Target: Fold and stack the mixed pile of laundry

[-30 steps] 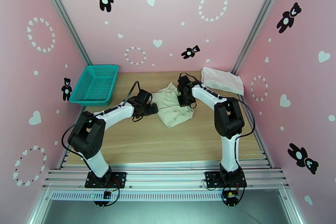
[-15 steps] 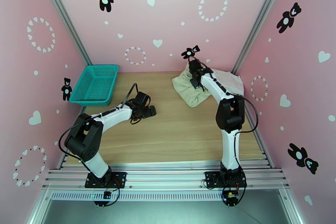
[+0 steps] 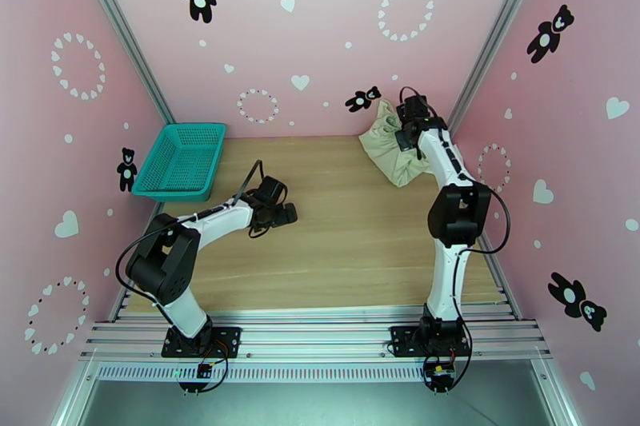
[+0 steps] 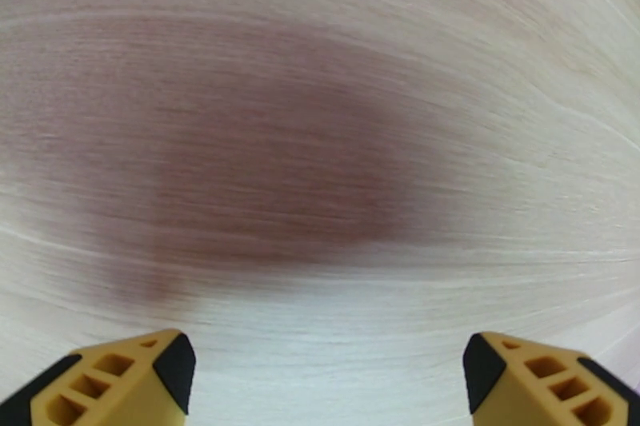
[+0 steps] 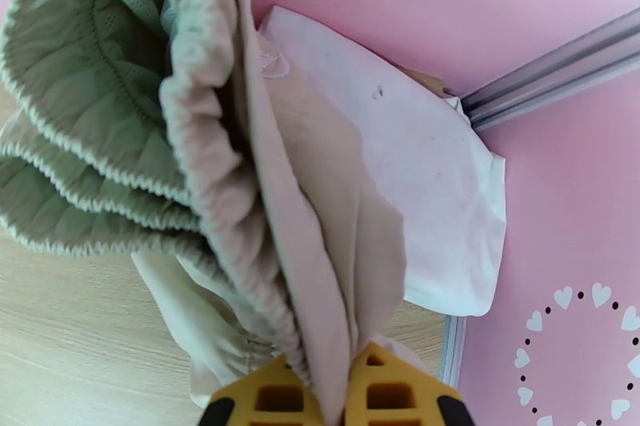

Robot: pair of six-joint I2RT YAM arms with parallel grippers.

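Note:
The cream-beige garment [image 3: 392,149] hangs bunched at the back right corner of the table, pinched by my right gripper [image 3: 410,132]. In the right wrist view its yellow fingertips [image 5: 276,397] are shut on the gathered cream-beige cloth [image 5: 200,140], whose elastic hem folds show on the left. Beneath and behind it lies the folded white T-shirt [image 5: 416,180] with a tiny dark mark, against the pink wall corner. My left gripper [image 3: 285,215] hovers low over the bare middle of the table, open; its yellow fingertips [image 4: 128,376] stand wide apart above plain wood with nothing between them.
A teal mesh basket [image 3: 181,161] sits at the back left of the wooden table [image 3: 320,260]. Pink walls and aluminium frame posts [image 3: 472,100] close in the back and both sides, tight around the right arm.
My right gripper has carried the cream-beige garment from the table's middle to the back right corner, over the white T-shirt. The left arm has stayed almost still, open.

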